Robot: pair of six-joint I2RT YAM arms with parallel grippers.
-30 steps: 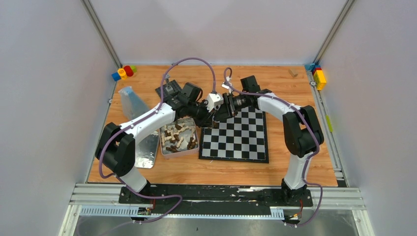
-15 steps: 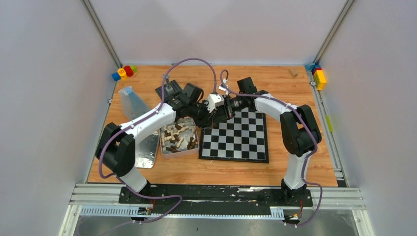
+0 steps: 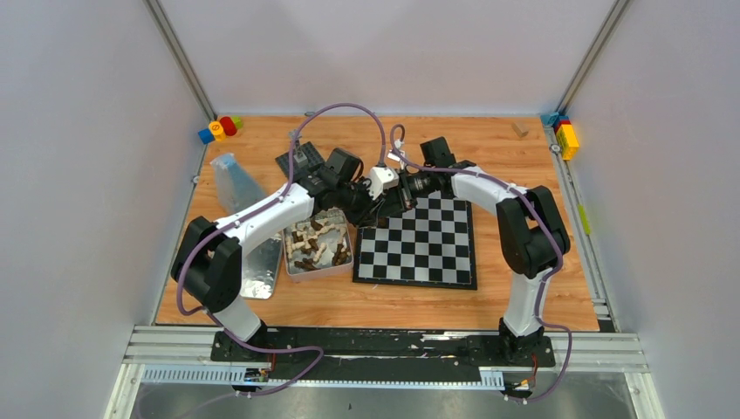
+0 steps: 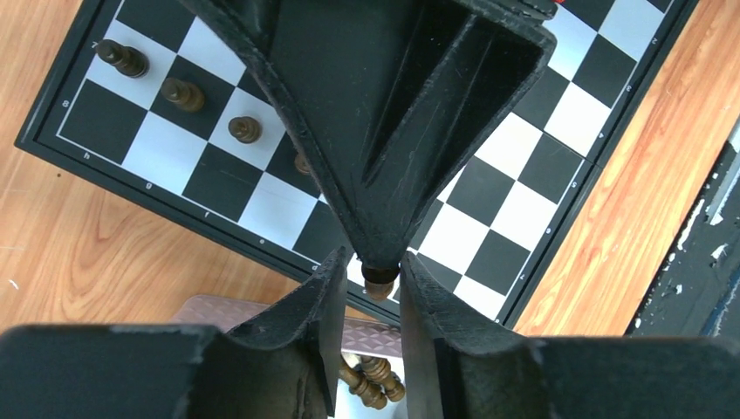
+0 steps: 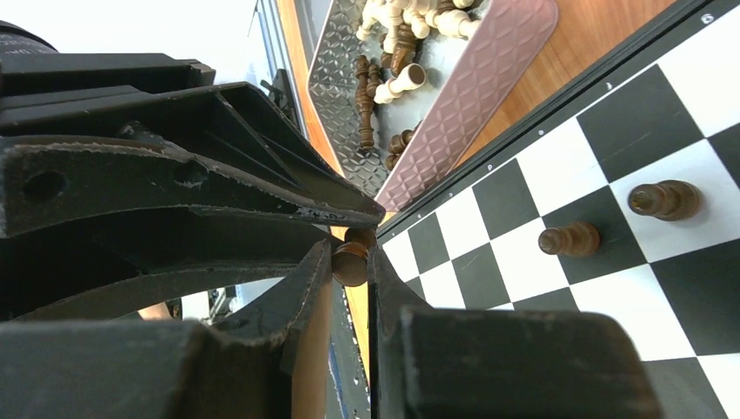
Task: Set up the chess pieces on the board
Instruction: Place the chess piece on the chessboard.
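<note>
Both grippers meet above the far left corner of the board [image 3: 419, 253]. A dark brown chess piece [image 5: 351, 264] sits between the fingertips of my right gripper [image 5: 349, 253], which is shut on it. From the left wrist, the same chess piece [image 4: 380, 284] hangs between the fingers of my left gripper [image 4: 373, 262], which stand slightly apart from it, open. The right gripper's black fingers [image 4: 393, 131] reach down into that gap. Four dark chess pieces [image 4: 183, 93] stand in a row on the board [image 4: 524, 201]; two of them [image 5: 569, 238] show from the right wrist.
A shiny tin [image 3: 342, 265] holding several brown and cream pieces sits left of the board, its lid [image 3: 262, 272] beside it. A dark studded baseplate [image 3: 299, 160] and a bluish clear bag [image 3: 231, 179] lie far left. Coloured bricks [image 3: 220, 128] [image 3: 565, 135] sit at the back corners.
The right gripper has closed onto the dark piece while the left gripper's fingers have spread a little. The right wrist shifted slightly left.
</note>
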